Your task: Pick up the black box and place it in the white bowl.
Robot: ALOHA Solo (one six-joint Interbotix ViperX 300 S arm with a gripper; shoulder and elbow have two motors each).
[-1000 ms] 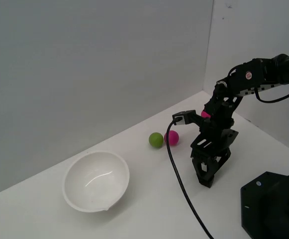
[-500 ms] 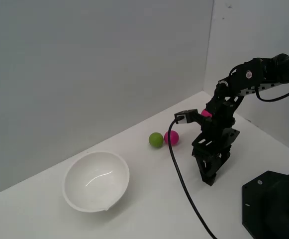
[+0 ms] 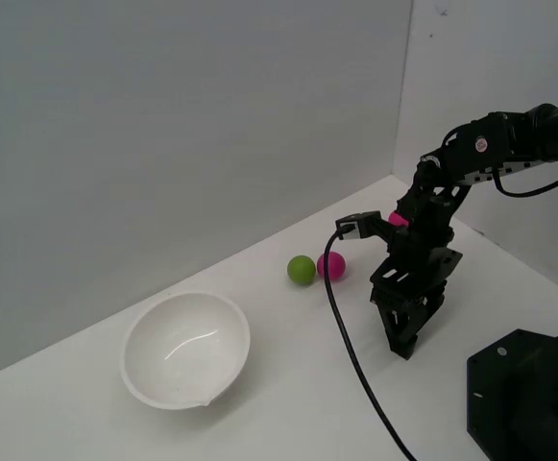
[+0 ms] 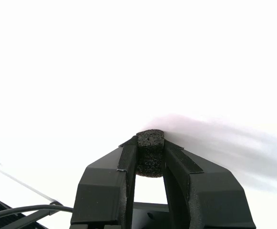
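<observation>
The black end effector (image 4: 150, 157) is clamped on the small matte black foam cube (image 4: 149, 151), tips down at the white bench (image 3: 288, 384). The wide glossy white bowl (image 3: 186, 350) sits well apart toward the exterior view's left, open bench between.

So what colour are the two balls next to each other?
One green ball, one pink ball, clearest in the exterior view.

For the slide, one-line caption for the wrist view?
Gripper closed on the black box above the white table.
</observation>
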